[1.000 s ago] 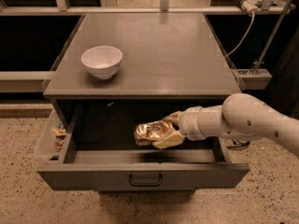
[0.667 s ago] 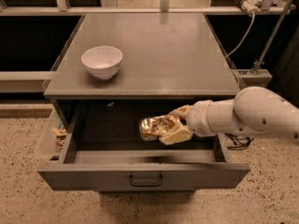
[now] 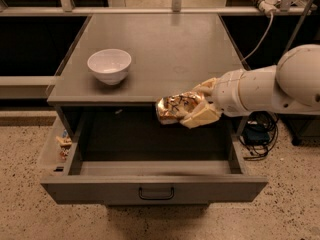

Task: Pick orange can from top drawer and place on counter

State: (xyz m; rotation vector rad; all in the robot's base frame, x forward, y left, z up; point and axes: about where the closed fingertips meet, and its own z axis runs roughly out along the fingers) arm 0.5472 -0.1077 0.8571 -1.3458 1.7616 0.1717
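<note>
We lift a can from a drawer
Our gripper (image 3: 189, 110) clamps the can (image 3: 171, 108) by the counter (image 3: 165, 54) edge; clipping it could knock the can loose.

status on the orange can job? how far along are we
Done: the orange can is off the floor of the top drawer, clamped in the gripper. In hand: the gripper holds it about at the front edge of the counter, over the open drawer. Left: carry it over the counter, set it down away from the white bowl, release.
</note>
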